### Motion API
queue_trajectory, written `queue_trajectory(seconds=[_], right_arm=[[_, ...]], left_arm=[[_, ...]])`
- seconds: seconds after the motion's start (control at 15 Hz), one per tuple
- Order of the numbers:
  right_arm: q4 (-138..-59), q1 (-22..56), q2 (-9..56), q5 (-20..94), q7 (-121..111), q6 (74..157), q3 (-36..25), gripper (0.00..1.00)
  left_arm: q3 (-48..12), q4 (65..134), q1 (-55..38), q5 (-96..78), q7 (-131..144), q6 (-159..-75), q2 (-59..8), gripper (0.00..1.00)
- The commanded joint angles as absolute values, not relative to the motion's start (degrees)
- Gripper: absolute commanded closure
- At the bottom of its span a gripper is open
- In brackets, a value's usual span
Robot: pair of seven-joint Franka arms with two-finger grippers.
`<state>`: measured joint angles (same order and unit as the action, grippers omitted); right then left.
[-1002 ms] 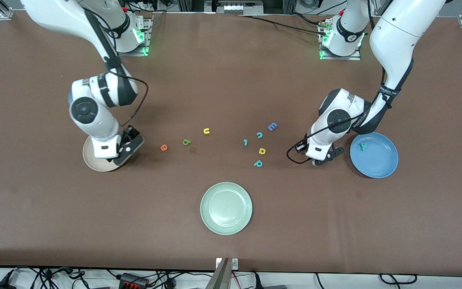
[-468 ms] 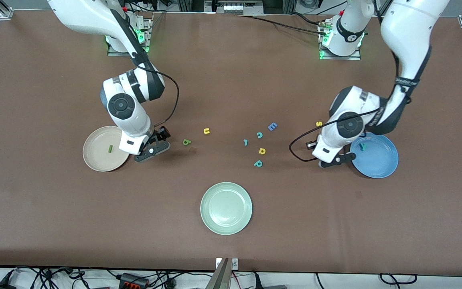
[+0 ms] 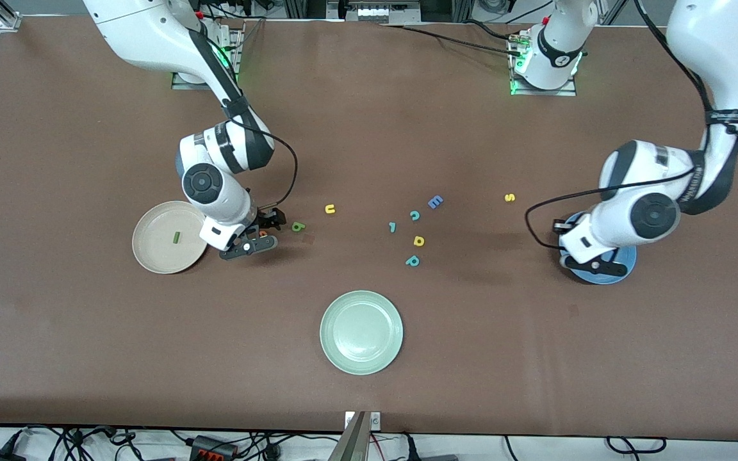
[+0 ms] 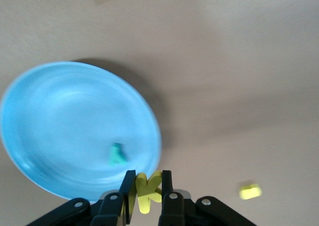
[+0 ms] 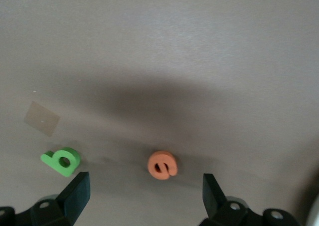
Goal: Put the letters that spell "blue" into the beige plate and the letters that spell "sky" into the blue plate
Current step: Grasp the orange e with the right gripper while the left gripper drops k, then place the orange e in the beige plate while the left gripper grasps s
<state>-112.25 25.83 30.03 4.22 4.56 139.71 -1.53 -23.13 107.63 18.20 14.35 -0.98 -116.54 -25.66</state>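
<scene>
My left gripper (image 4: 148,188) is shut on the yellow "k" (image 4: 149,192) and hangs over the edge of the blue plate (image 4: 60,116); in the front view this gripper (image 3: 591,261) covers most of the blue plate (image 3: 622,269). The teal "y" (image 4: 117,154) lies in that plate. The yellow "s" (image 3: 509,198) lies on the table. My right gripper (image 5: 144,188) is open just above the orange "e" (image 5: 162,164), fingers either side of it and apart from it. The green "b" (image 5: 61,160) lies beside it, the yellow "u" (image 3: 330,209) farther on. The dark green "l" (image 3: 177,237) lies in the beige plate (image 3: 151,253).
A pale green plate (image 3: 361,331) sits nearer the front camera, mid-table. Loose letters lie in the middle: a blue "m" (image 3: 435,202), a teal "c" (image 3: 414,215), a yellow "d" (image 3: 418,241), a teal "p" (image 3: 412,260) and another small teal piece (image 3: 393,226).
My right gripper left the beige plate, where the "l" now shows, and moved over the "e". My left gripper swung from the table onto the blue plate's edge, uncovering the "s".
</scene>
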Motion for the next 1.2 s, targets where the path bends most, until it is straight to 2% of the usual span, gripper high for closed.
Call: queue_trajectory(seconds=[0.0, 0.13, 0.2, 0.27, 0.47, 0.53, 0.6, 0.67, 0.87, 1.07, 1.14], right_arm=[[-111.36, 26.37, 32.16, 5.19, 5.62, 140.8, -1.67, 0.13], [-111.71, 26.28, 32.52, 5.19, 5.71, 140.89, -1.67, 0.16], [-111.97, 26.02, 32.52, 5.19, 5.71, 140.63, -1.67, 0.19], [-112.32, 26.02, 32.35, 5.19, 5.71, 140.45, -1.67, 0.22], [-112.41, 25.93, 32.43, 5.19, 5.62, 140.54, -1.67, 0.3], [-112.41, 25.84, 32.52, 5.19, 5.54, 140.54, -1.67, 0.38], [-112.33, 25.84, 32.52, 5.19, 5.54, 140.54, -1.76, 0.41], [-112.24, 25.84, 32.52, 5.19, 5.45, 140.54, -1.76, 0.47], [-112.06, 25.75, 32.52, 5.1, 5.19, 140.8, -1.85, 0.54], [-112.06, 25.58, 32.52, 5.1, 4.92, 140.8, -1.93, 0.79], [-112.06, 25.49, 32.52, 5.1, 4.75, 140.71, -2.02, 0.81]], left_arm=[[-23.73, 108.28, 22.57, 15.47, -11.75, -121.79, -28.29, 0.89], [-23.73, 108.54, 24.69, 15.47, -16.68, -124.36, -29.7, 0.8], [-23.73, 108.28, 24.61, 15.47, -17.05, -124.19, -29.53, 0.55], [-23.9, 108.37, 24.52, 15.47, -17.14, -123.93, -28.92, 0.01], [-25.13, 108.63, 24.35, 15.38, -17.58, -121.29, -26.64, 0.0], [-26.35, 109.5, 24.43, 15.38, -16.88, -120.85, -25.76, 0.0], [-27.67, 110.56, 24.43, 15.29, -16.35, -120.5, -24.71, 0.0], [-29.34, 112.22, 24.61, 15.12, -13.91, -120.5, -23.57, 0.0], [-34.96, 120.65, 25.05, 14.5, 3.45, -120.5, -18.47, 0.0], [-39.72, 126.28, 25.14, 14.5, 17.65, -122.51, -17.67, 0.0], [-39.81, 129.52, 25.22, 14.5, 18.19, -126.52, -16.97, 0.0]])
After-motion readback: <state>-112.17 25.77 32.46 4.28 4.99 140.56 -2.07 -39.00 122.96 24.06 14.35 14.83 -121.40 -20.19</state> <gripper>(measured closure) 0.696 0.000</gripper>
